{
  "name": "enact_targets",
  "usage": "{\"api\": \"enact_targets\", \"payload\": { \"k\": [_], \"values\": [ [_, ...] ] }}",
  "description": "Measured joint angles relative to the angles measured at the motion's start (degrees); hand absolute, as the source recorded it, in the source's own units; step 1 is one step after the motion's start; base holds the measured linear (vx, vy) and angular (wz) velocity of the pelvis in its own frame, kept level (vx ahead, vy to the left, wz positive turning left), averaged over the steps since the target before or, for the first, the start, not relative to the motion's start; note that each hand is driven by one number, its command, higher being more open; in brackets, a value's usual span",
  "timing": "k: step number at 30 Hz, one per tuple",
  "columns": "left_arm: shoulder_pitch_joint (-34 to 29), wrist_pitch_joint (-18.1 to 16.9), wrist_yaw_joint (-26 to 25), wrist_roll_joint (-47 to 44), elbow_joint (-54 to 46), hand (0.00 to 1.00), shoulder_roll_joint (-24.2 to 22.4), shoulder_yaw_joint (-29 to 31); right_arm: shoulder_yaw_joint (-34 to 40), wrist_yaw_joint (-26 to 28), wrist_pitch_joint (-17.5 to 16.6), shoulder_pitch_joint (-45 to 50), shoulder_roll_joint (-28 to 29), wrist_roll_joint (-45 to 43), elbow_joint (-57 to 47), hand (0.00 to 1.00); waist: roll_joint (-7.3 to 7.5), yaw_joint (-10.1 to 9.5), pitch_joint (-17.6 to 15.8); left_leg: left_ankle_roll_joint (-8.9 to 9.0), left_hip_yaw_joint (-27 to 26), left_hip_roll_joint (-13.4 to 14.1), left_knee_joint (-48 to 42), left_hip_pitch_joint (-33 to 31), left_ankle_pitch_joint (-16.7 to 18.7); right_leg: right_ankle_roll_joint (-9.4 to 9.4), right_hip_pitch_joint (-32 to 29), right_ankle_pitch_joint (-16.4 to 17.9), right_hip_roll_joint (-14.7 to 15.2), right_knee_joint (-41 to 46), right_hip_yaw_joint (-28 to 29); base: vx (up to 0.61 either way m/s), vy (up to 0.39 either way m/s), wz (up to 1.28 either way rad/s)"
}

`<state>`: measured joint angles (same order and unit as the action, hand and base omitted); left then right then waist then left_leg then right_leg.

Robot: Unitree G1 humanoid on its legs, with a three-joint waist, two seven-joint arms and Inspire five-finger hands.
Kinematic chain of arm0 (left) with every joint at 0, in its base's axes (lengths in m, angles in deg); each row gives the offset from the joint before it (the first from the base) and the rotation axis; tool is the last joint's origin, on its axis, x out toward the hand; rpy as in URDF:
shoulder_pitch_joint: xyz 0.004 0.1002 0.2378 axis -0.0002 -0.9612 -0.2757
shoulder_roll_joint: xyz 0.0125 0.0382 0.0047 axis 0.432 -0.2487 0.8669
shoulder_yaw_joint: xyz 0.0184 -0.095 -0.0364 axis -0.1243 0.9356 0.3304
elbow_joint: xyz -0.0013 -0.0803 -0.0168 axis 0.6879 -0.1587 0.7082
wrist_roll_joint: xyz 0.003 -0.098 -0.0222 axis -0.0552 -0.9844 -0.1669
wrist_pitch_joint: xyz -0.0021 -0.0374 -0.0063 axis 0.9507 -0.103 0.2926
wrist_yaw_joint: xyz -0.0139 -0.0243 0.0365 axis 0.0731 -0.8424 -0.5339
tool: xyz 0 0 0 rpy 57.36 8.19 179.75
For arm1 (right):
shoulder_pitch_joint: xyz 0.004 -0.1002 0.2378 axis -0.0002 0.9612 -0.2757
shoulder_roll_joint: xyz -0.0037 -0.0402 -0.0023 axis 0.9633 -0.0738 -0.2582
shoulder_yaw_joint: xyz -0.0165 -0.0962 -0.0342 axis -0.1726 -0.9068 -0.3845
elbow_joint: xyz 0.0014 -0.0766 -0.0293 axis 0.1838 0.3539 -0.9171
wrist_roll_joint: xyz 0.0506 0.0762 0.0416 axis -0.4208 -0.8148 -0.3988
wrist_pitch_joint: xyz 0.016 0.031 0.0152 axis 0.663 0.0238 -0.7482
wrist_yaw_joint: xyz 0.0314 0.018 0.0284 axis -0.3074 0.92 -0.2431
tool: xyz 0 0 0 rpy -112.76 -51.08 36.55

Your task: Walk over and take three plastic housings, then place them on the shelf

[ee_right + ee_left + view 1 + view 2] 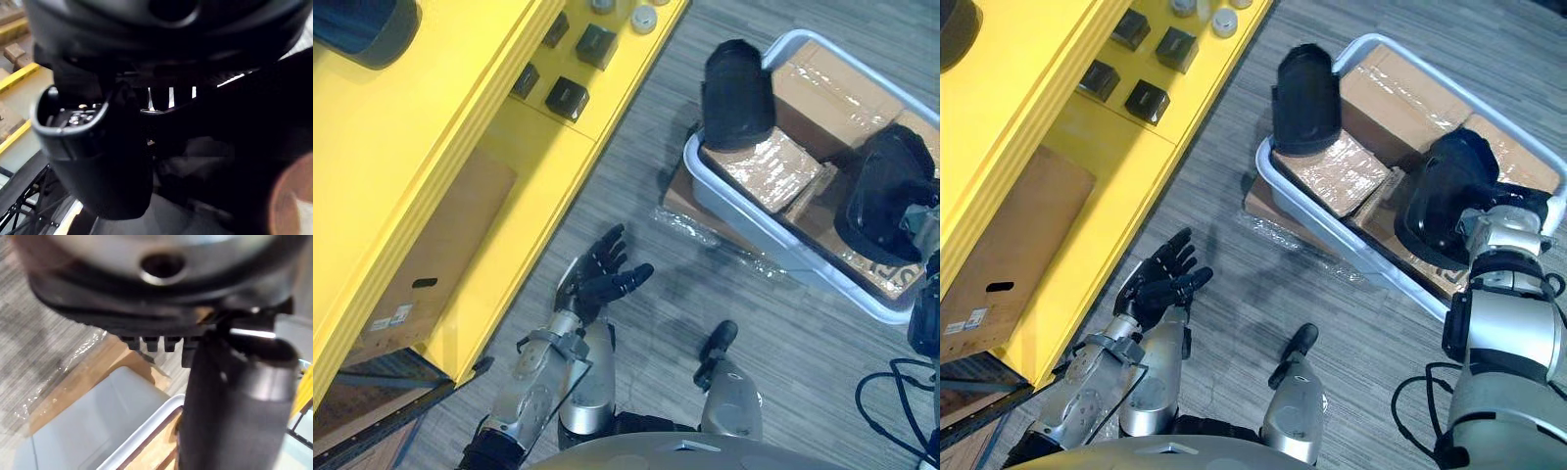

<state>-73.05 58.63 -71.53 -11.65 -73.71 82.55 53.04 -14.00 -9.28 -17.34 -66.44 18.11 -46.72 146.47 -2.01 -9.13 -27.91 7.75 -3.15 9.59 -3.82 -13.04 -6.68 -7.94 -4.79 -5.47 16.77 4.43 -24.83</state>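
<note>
Two black plastic housings show at a pale grey bin (744, 201) of wrapped cardboard boxes. One housing (737, 93) stands at the bin's far left corner. The other housing (1449, 201) hangs slightly raised over the bin's right side, right at the end of my right arm. In the right wrist view my right hand (161, 29) has its thumb (98, 161) and fingers curled against this housing's dark body (234, 147). My left hand (602, 274) is low over the floor beside the yellow shelf (480, 127), fingers spread and holding nothing.
Small dark blocks (1148, 100) and pale round parts sit on the shelf's lower level. A cardboard box (440, 255) lies on its lower level. A flat cardboard sheet in plastic wrap (690, 211) lies under the bin. Grey floor stretches between shelf and bin.
</note>
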Motion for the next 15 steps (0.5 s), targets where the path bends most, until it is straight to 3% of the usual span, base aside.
{"api": "enact_targets", "payload": {
  "k": [1, 5, 10, 15],
  "values": [
    [-0.3, 0.5, 0.0, 0.2, -0.4, 1.0, 0.2, 0.3, 0.5, -1.7, -0.1, 1.5, 0.7, 1.2, -0.7, 0.0, 0.63, 0.45, 0.5, 0.22, -0.1, 0.3, 1.6, 0.7, -1.1, -0.43, 0.1, 0.8, -0.4, -0.4, 0.1, -0.06, -0.085, -0.06],
    [-1.3, 2.1, -0.1, 0.5, -0.4, 1.0, 0.2, -0.3, 0.8, -6.6, -0.2, 5.5, 1.7, 2.3, -5.1, 0.0, 0.69, 1.51, 1.9, 0.77, -0.4, 1.2, 4.7, 2.5, -2.8, -0.36, 0.3, 0.9, -1.4, -0.7, 0.2, -0.05, -0.06, -0.06],
    [-3.0, 2.6, 0.0, 0.6, -0.4, 1.0, 0.1, 0.0, 0.9, -16.1, -0.9, 12.1, 2.1, 4.5, -18.3, 0.0, 1.34, 2.21, 6.0, 0.92, -2.2, 1.6, 7.2, 3.9, -3.6, -0.72, -0.1, 0.2, -2.0, -1.8, 1.5, 0.01, -0.022, -0.14],
    [-3.0, 2.7, 0.3, 2.8, -0.7, 1.0, 0.0, 1.9, 1.2, -18.7, -2.6, 17.0, 6.0, 9.0, -27.8, 0.0, 3.09, 3.03, 9.7, 0.97, -3.6, 1.6, 8.3, 5.9, -3.6, -0.9, 0.7, 0.1, -2.1, -2.6, 2.5, 0.04, -0.022, -0.11]
  ]
}}
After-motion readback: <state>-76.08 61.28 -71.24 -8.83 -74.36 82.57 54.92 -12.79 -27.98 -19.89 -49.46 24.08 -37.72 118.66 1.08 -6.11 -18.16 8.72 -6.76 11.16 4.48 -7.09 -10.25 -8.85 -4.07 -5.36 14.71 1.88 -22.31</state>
